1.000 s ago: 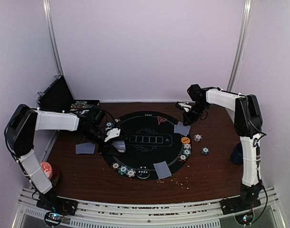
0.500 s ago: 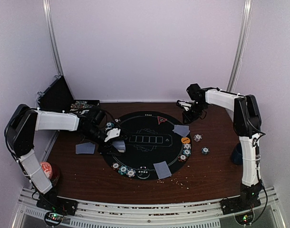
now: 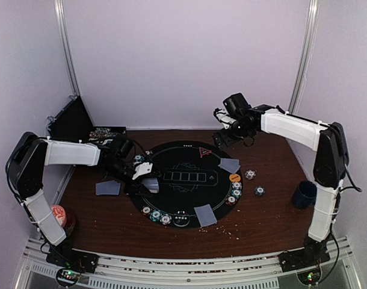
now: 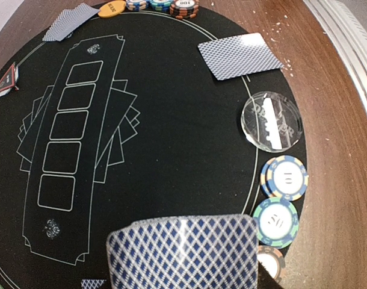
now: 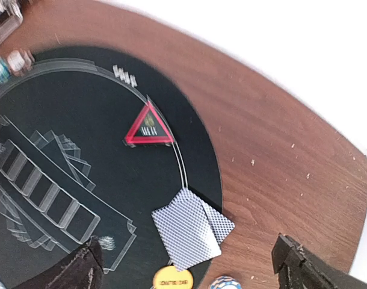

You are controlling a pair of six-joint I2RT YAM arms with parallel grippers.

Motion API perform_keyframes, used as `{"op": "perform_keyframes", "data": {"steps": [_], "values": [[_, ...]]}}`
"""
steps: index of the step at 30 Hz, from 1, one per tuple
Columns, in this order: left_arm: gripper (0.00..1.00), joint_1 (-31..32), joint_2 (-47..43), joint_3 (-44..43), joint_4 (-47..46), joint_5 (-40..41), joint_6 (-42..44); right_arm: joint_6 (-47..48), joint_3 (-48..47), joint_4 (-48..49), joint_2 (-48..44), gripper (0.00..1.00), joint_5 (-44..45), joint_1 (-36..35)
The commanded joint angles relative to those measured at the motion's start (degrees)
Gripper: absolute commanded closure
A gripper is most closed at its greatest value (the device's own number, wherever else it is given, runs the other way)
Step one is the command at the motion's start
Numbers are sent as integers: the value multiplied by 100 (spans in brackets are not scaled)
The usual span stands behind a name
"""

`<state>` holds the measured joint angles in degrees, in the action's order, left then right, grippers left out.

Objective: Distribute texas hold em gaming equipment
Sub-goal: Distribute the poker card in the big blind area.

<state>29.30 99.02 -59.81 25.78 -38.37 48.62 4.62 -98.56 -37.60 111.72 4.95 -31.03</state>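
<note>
The black round mat [image 3: 183, 158] carries the poker gear. My left gripper [image 3: 145, 179] is shut on a stack of blue-backed playing cards [image 4: 183, 253], low over the mat's left side; the stack hides its fingers in the left wrist view. My right gripper [image 3: 223, 130] hangs open above the mat's far right, wide fingertips [image 5: 75, 271] with nothing between them. Below it lie two overlapping cards [image 5: 189, 232], the red triangle marker [image 5: 148, 127] and the orange button [image 5: 173, 278]. More cards lie at the near edge [image 3: 205, 215] and left on the wood [image 3: 108, 188]. Striped chips [image 4: 286, 177] line the near rim.
A dark blue mug [image 3: 304, 194] stands on the wood at the right. A red-topped can [image 3: 58, 215] sits at the near left, and a black box [image 3: 72, 120] at the far left corner. Two loose chips [image 3: 254, 182] lie right of the mat, a clear disc [image 4: 271, 120] on its near rim.
My right gripper has opened and lifted up and to the left, away from the two cards at the mat's right edge. The mug has come into full view. The left arm has not moved.
</note>
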Motion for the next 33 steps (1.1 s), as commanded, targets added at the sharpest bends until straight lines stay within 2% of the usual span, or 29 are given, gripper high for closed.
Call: {"op": "perform_keyframes", "data": {"steps": [1,6,10,14,18,22,28,33], "values": [[58,16,-4,-164,-29,-136,54,-1001,922,1130,-941,0,-254,-1],[59,20,-1,-162,-24,-136,53,-2065,2683,2990,-1872,0,-864,-44],[58,23,-17,-156,-25,-137,53,-2655,3837,4498,-2298,0,-1950,-111],[58,20,-38,-153,-25,-154,68,-2980,4459,5514,-2347,0,-2005,-541],[58,12,-39,-147,-27,-153,65,-3242,4616,6204,-1877,0,-2186,-1069],[58,9,-49,-145,-29,-153,64,-3457,4353,6593,-1165,0,-2190,-1505],[58,16,-41,-145,-29,-171,79,-3873,3759,7197,-96,0,-2710,-1779],[58,16,-50,-150,-29,-182,80,-4143,3537,7735,294,0,-3052,-1918]]}}
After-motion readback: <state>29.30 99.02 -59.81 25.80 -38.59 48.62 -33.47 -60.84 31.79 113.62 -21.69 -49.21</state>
